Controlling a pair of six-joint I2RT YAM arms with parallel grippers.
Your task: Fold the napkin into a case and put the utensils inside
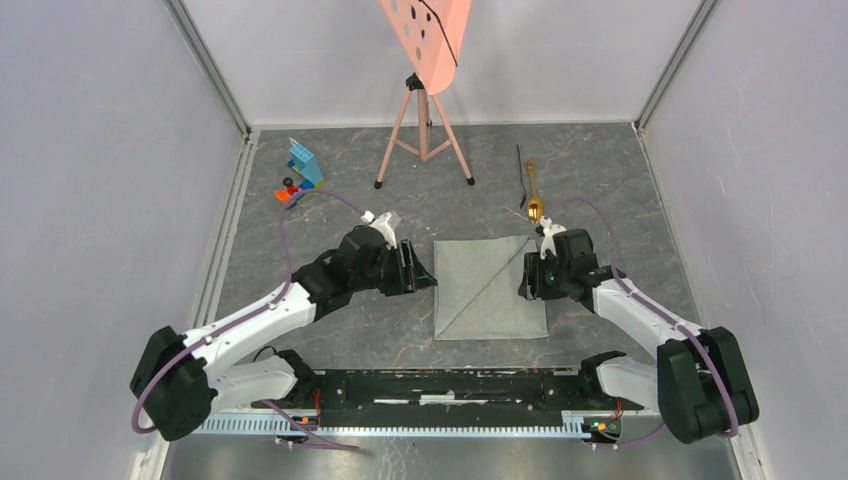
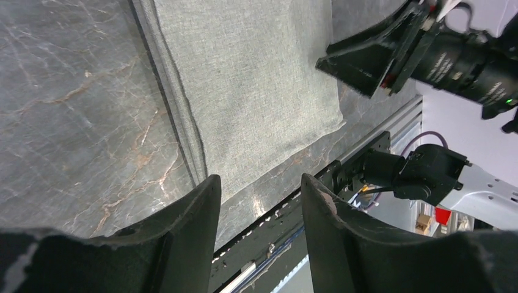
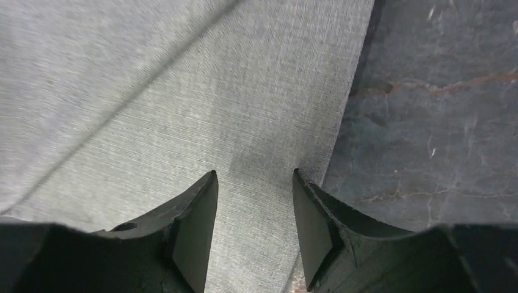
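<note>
My left gripper (image 1: 418, 271) and right gripper (image 1: 527, 281) are each about half open and hold nothing. The napkin (image 1: 488, 290) lies flat on the desk (image 1: 610, 180) between them, its side edges right at my fingertips. The gold spoon (image 1: 533, 196) and thin black utensil (image 1: 521, 170) lie just beyond my right gripper.

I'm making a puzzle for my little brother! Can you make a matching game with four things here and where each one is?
Things:
1. napkin
2. gold spoon
3. pink board
4. blue toy blocks

Places:
A. back left of the table
B. lying flat in the middle
C. back middle, up on tripod legs
D. back right, beside the thin black utensil

Pairs: 1-B, 2-D, 3-C, 4-A
</note>
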